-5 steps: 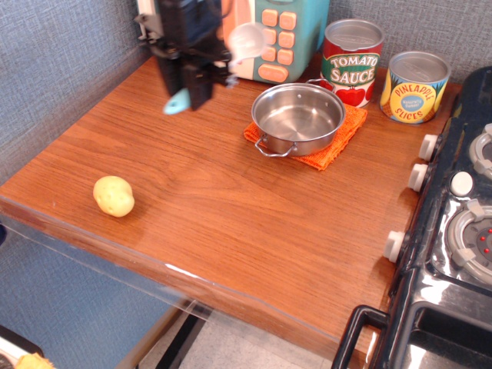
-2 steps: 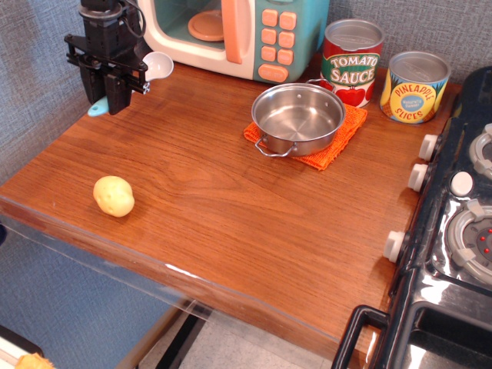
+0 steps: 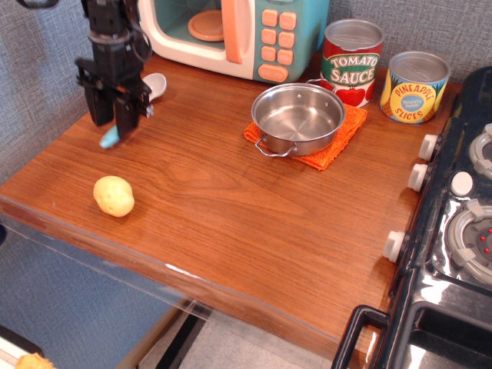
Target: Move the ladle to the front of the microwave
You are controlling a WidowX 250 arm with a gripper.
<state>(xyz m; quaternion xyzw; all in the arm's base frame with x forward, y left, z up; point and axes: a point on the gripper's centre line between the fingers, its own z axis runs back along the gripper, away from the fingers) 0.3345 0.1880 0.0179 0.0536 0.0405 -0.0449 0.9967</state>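
Observation:
The ladle has its pale bowl [image 3: 154, 84] resting low by the microwave's left front corner, and its light blue handle end [image 3: 109, 140] points toward the table's front left. My gripper [image 3: 113, 123] hangs straight down over the stem, shut on it, with the black fingers [image 3: 127, 115] on either side. The ladle lies at or just above the wooden table top [image 3: 231, 200]. The teal microwave [image 3: 215, 58] with a peach door handle stands at the back, to the right of the gripper.
A yellow potato [image 3: 114, 196] lies near the front left edge. A steel pot [image 3: 297, 117] sits on an orange cloth [image 3: 338, 142]. A tomato sauce can [image 3: 351, 61] and a pineapple can [image 3: 415, 86] stand at the back right. A toy stove [image 3: 461, 223] is on the right.
The gripper carried the ladle from in front of the microwave's buttons leftward, then came down and toward the front. The ladle is now lower, near the table.

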